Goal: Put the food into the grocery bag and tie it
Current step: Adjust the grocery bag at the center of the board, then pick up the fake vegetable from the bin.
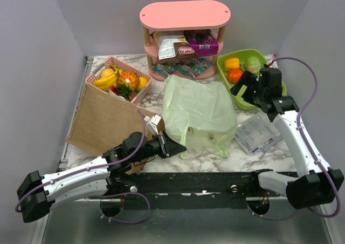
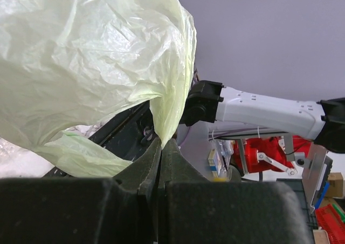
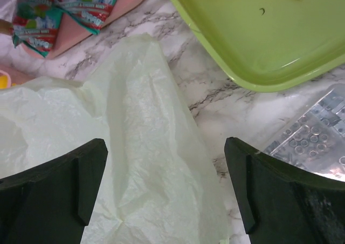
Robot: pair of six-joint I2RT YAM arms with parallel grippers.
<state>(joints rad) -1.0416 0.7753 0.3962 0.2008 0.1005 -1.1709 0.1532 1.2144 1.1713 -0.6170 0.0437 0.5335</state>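
Note:
The pale-green grocery bag (image 1: pixel 197 112) lies crumpled in the middle of the table. My left gripper (image 1: pixel 175 146) is shut on a fold of the bag's near-left edge; the left wrist view shows the film (image 2: pixel 91 60) pinched between the closed jaws (image 2: pixel 160 147). My right gripper (image 1: pixel 241 89) is open and empty, above the bag's far-right corner (image 3: pixel 140 163), with its jaws wide apart (image 3: pixel 167 184). Food sits in a green tray (image 1: pixel 269 58), in a pink basket (image 1: pixel 99 71), and on a pink shelf: a snack pack (image 1: pixel 178 47) and a purple box (image 1: pixel 204 41).
A brown paper bag (image 1: pixel 102 120) lies flat on the left, overlapping the pink basket's near edge. A clear plastic container (image 1: pixel 257 133) lies right of the grocery bag. Teal packets (image 1: pixel 180 68) sit on the shelf's bottom level. Grey walls enclose the table.

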